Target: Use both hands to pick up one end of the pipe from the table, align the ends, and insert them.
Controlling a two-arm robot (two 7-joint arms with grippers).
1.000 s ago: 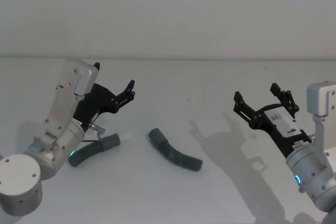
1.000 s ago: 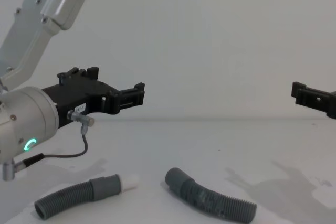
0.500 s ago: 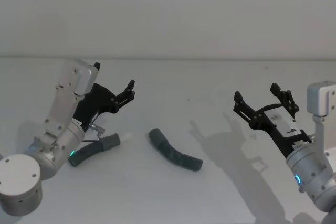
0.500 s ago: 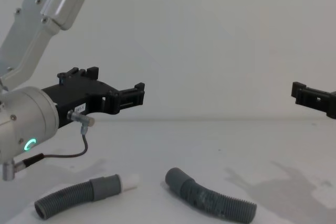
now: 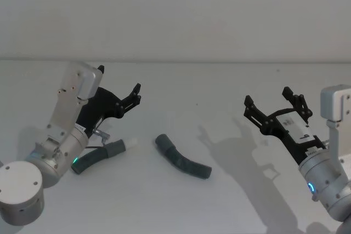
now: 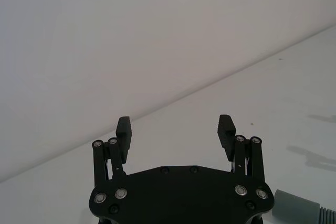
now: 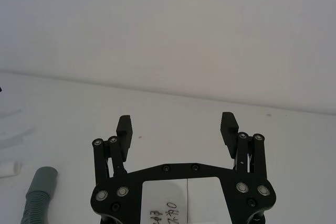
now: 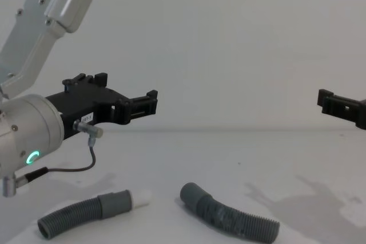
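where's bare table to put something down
Bare table lies between the dark hose and the right gripper, and along the wall. It is crowded on the left, where the light hose lies near the left gripper.

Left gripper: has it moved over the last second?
No. In the head view the left gripper keeps the same offset from the lighter hose lying on the table; jaws open.

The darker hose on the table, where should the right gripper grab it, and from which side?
Grip the darker hose on its ribbed body just behind the smooth cuff, coming down from above with the open right gripper, jaws straddling it crosswise. It lies flat on the table, and the cuff faces the white tip of the lighter hose, so that end should probably stay free.
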